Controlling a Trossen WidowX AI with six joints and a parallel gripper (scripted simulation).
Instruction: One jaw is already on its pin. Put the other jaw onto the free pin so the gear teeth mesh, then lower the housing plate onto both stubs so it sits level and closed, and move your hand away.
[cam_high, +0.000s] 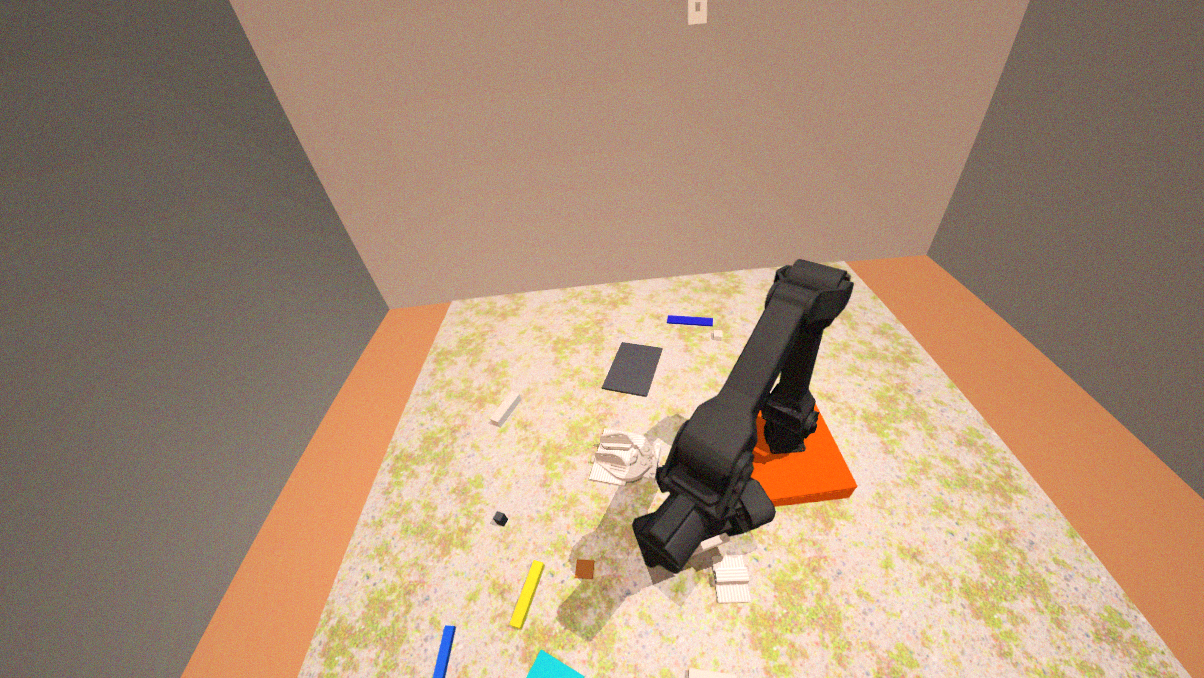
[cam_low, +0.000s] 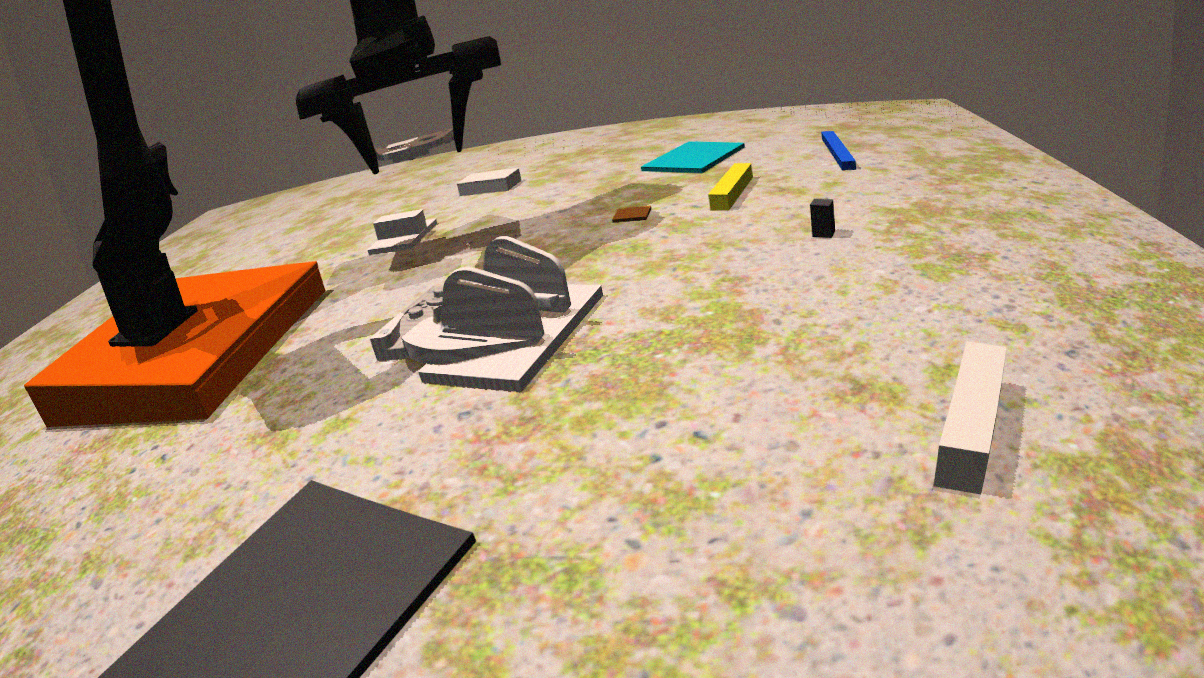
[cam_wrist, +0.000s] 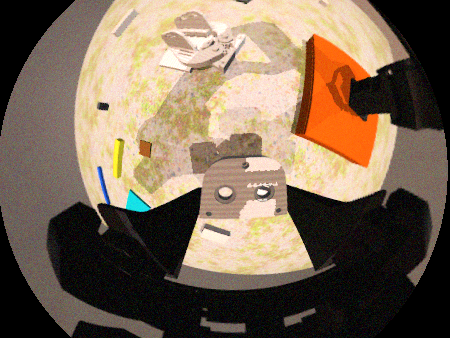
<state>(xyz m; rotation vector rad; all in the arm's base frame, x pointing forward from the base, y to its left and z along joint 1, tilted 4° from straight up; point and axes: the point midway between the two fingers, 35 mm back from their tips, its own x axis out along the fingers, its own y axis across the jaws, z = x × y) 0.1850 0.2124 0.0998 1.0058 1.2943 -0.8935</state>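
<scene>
My gripper (cam_low: 417, 160) (cam_wrist: 242, 190) is shut on the pale housing plate (cam_low: 414, 145) (cam_wrist: 245, 206), which has two round holes and is raised well above the table. The top view shows only a sliver of the plate (cam_high: 715, 543); my fingertips are hidden there. The pale base (cam_high: 604, 477) (cam_low: 492, 365) (cam_wrist: 171, 61) stands apart from the gripper. It bears one slotted upright jaw (cam_high: 615, 439) (cam_low: 492, 307) (cam_wrist: 192, 21) and another jaw (cam_high: 610, 456) (cam_low: 529, 267) (cam_wrist: 177, 41) beside it. Their gear ends are close together; meshing and pin seating are too small to tell.
A ribbed pale stand (cam_high: 732, 578) (cam_low: 400, 224) is below the arm. A pale block (cam_low: 488, 181) (cam_wrist: 215, 233) lies beyond it. The orange arm base (cam_high: 813, 475) (cam_low: 252, 311) (cam_wrist: 332, 117) is nearby. A brown tile (cam_high: 584, 569) (cam_low: 631, 213) (cam_wrist: 145, 148) and yellow bar (cam_high: 526, 594) (cam_low: 730, 186) (cam_wrist: 118, 158) lie aside.
</scene>
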